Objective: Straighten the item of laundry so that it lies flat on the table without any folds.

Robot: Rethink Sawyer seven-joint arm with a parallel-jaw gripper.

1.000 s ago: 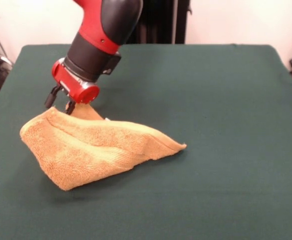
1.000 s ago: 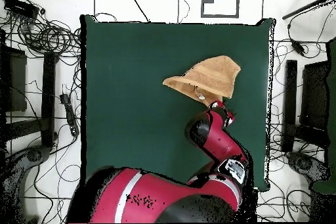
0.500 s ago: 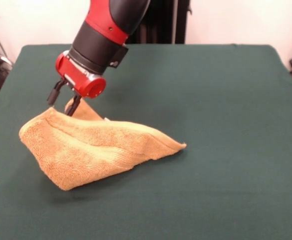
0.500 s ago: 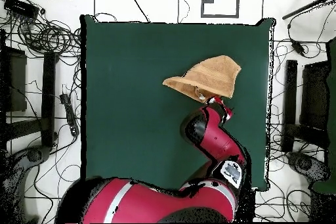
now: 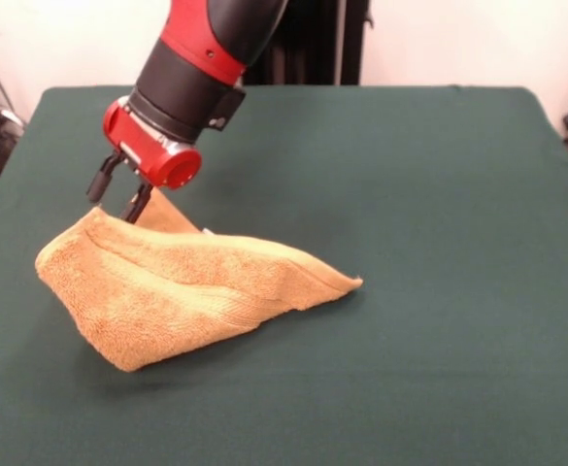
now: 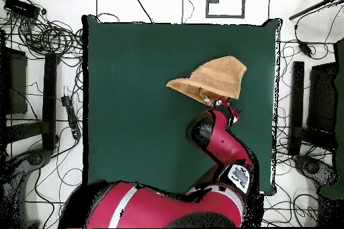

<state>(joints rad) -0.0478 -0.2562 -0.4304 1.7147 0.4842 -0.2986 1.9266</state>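
The claw point(image 5: 116, 197) hangs just above the far edge of the towel point(image 5: 182, 286). Its 2 black fingers point(image 5: 99, 183) stand apart and hold nothing; contact with the cloth cannot be confirmed. In the overhead view the claw point(image 6: 227, 111) sits at the towel's point(image 6: 213, 78) edge nearest the robot's base.

The towel lies on the green table point(image 5: 439, 243) folded over itself into a wedge, with 1 layer doubled on another and a corner pointing toward the table's centre.

Status: flattening not done. The fold remains to be opened and spread.
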